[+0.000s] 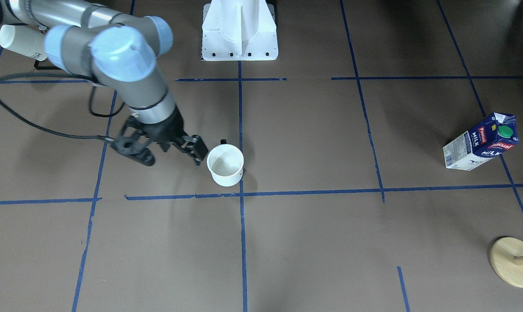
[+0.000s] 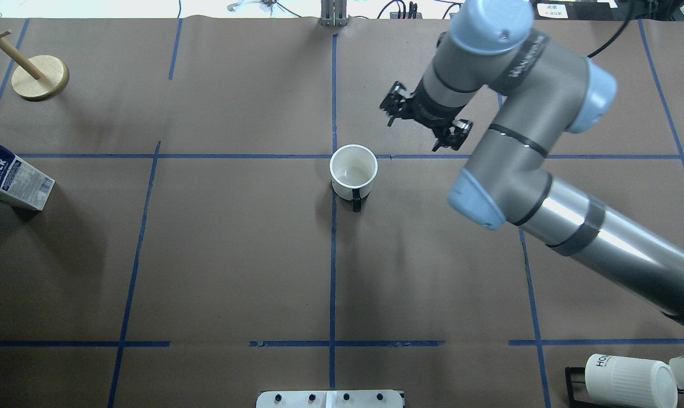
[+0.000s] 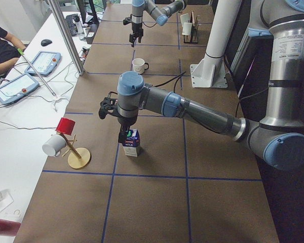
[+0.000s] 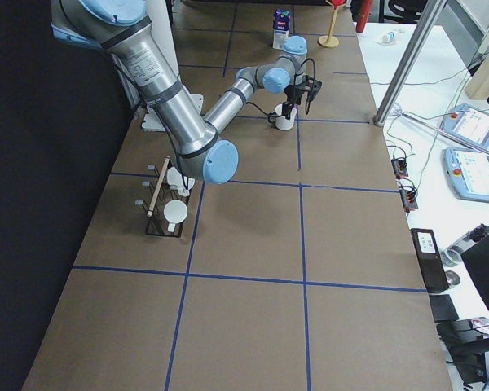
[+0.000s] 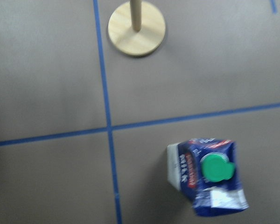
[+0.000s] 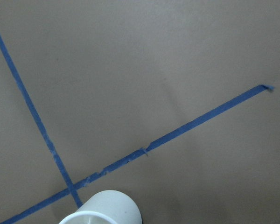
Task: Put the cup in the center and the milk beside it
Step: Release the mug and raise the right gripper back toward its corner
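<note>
Glossy cup (image 1: 225,167), matt brown paper table (image 1: 313,247)

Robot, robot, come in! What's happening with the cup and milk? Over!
Right gripper: jaws open, empty, beside cup. Left gripper above milk, jaws open. Cup upright by center cross; milk far off at left end. Nothing between them.

the overhead camera sat behind the robot, looking forward and down on the table (image 2: 234,255). the front one faced the robot from the far edge, steeply down. both caught the cup (image 2: 353,170) by the crossing (image 2: 333,156). side cameras looked along from each end. the left wrist camera looked straight down, close, on the milk (image 5: 207,179). the right wrist one clipped the cup's rim.
</note>
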You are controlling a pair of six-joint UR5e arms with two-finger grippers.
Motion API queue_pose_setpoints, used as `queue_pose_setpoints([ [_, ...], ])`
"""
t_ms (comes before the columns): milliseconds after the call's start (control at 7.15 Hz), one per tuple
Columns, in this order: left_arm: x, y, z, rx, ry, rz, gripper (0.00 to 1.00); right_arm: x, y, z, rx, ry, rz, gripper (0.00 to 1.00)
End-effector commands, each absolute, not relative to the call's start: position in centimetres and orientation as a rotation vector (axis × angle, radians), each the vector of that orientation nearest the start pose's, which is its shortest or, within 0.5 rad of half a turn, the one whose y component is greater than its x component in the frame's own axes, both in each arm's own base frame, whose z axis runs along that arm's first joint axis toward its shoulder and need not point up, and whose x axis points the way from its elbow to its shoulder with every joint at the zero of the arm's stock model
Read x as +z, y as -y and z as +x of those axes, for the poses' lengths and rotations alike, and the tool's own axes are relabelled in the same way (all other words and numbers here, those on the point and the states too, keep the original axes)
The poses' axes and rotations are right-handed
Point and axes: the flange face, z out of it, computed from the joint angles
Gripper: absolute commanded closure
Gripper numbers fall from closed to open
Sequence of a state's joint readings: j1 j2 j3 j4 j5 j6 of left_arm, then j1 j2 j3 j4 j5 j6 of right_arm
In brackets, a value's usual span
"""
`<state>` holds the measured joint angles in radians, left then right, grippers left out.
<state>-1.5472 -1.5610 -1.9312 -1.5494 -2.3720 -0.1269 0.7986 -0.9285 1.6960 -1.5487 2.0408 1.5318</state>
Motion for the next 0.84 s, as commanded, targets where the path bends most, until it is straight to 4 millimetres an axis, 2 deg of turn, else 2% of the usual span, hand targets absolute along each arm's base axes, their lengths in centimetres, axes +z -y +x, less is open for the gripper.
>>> queue_pose_setpoints([
  [0,48.2,48.9,1.0,0.046,-0.839,0.206,0.00,25.3,52.5,-32.0,0.454,0.913,0.003,0.00],
  [140,48.5,49.0,2.3,0.031,-0.814,0.187,0.00,26.4,51.9,-28.7,0.411,0.895,0.019,0.00],
  [280,48.8,49.0,4.1,0.045,-0.813,0.164,0.00,26.5,52.5,-26.4,0.361,0.868,0.028,0.00],
  [559,50.3,49.5,4.8,0.047,-0.808,0.132,0.00,27.1,53.3,-24.1,0.353,0.844,0.047,0.00],
  [699,51.1,50.2,5.1,0.048,-0.803,0.118,0.00,27.6,52.8,-22.5,0.359,0.851,0.044,0.00],
])
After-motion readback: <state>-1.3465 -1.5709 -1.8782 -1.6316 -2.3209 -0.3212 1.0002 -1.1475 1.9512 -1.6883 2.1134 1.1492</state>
